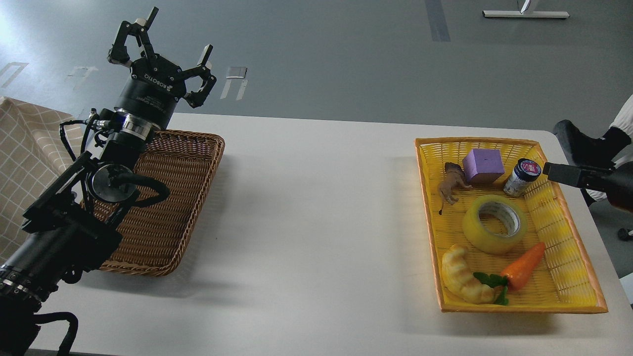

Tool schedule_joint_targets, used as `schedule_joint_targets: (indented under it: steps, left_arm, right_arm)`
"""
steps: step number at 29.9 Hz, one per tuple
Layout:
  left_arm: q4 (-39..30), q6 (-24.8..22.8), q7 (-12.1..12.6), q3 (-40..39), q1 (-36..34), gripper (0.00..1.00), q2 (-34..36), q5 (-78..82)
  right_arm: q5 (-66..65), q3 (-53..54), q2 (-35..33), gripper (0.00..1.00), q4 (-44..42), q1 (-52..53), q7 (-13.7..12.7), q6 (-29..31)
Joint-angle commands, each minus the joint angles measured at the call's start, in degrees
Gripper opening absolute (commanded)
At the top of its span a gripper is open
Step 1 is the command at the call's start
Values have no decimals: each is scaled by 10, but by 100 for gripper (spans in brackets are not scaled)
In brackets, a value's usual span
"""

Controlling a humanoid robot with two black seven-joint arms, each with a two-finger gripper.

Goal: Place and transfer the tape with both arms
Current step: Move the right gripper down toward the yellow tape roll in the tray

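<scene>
The tape, a wide translucent yellow roll with a white-grey core, lies flat in the middle of the yellow basket at the right of the table. My left gripper is raised above the far edge of the brown wicker basket at the left, its fingers spread open and empty. Only a black tip of my right gripper shows at the right edge, beside the yellow basket's far right corner and above the tape; its fingers cannot be told apart.
The yellow basket also holds a purple block, a toy lion, a small dark jar, a croissant toy and a toy carrot. A checked cloth lies at the far left. A person's leg is at the right edge.
</scene>
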Motion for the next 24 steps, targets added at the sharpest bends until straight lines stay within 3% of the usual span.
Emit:
schedule_joint_targets:
  steps: [1,24]
  left_arm:
    - [0,0,0,-1,0,99,0,0]
    - [0,0,0,-5,3,99,1,0]
  right_arm:
    - [-18,-17,20,98,-2,0,-1,0]
    - [-75,-56,69,89,-39,-7,-9,0]
